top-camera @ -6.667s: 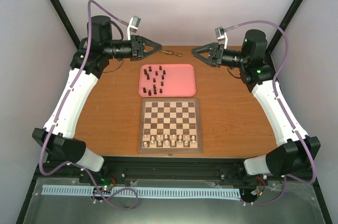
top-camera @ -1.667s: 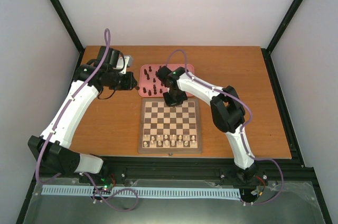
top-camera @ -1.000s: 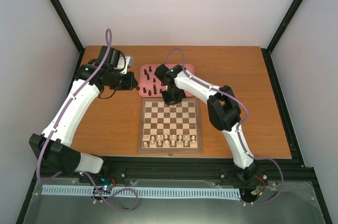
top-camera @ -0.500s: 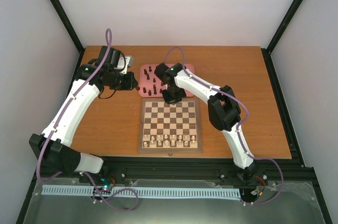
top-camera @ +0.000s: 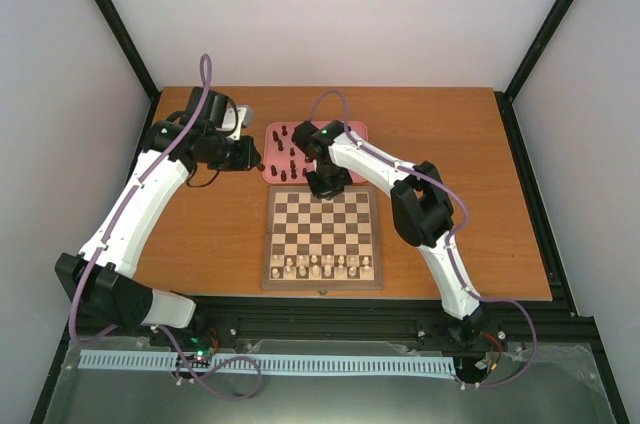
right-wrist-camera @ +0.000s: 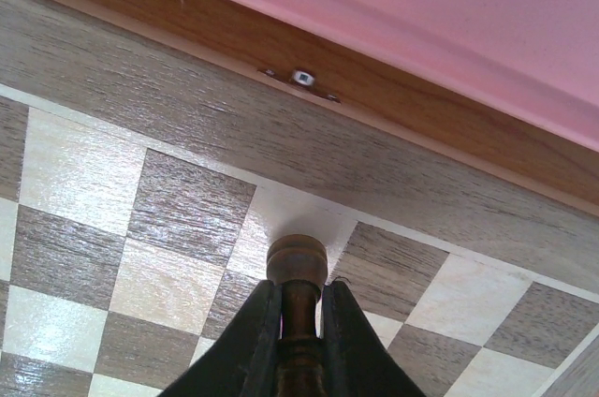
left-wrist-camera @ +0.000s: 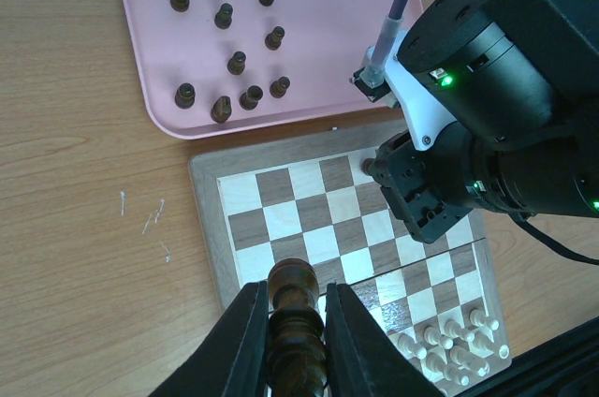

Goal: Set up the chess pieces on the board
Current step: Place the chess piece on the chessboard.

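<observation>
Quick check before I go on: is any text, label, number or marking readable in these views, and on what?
None readable in any view.
The board has no letters or numbers on its border, the pink tray is plain, and the right arm shows only a green light, no print.

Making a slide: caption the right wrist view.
Right gripper holds a dark chess piece at a light edge-row square of the board, pink tray beyond.

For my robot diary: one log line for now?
left gripper: gripping dark piece | right gripper: dark piece over board, far row | pink tray: dark pieces
</observation>
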Motion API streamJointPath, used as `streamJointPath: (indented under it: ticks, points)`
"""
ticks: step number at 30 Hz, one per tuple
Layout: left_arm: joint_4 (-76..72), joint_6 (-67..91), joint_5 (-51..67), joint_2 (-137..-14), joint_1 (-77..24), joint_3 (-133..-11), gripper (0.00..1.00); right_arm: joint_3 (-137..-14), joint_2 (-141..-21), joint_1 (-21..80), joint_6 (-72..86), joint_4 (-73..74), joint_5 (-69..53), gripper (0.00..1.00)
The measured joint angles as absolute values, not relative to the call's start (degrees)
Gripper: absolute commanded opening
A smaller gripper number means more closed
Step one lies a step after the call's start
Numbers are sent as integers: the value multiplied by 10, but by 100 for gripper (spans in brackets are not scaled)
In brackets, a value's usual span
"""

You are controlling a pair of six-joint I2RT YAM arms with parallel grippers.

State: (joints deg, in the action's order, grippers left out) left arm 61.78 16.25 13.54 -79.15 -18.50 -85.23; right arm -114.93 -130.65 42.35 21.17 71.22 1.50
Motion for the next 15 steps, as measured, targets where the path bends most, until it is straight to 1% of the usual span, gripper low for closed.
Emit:
streamJointPath:
  ticks: [7,15]
  points:
    - [618,163,135,-792,-185,-852,1,-1150,-1310,423,209,712,15,11]
    - [618,162,135,-792,-185,-852,1,-1159,-1315,423,208,716,15,15]
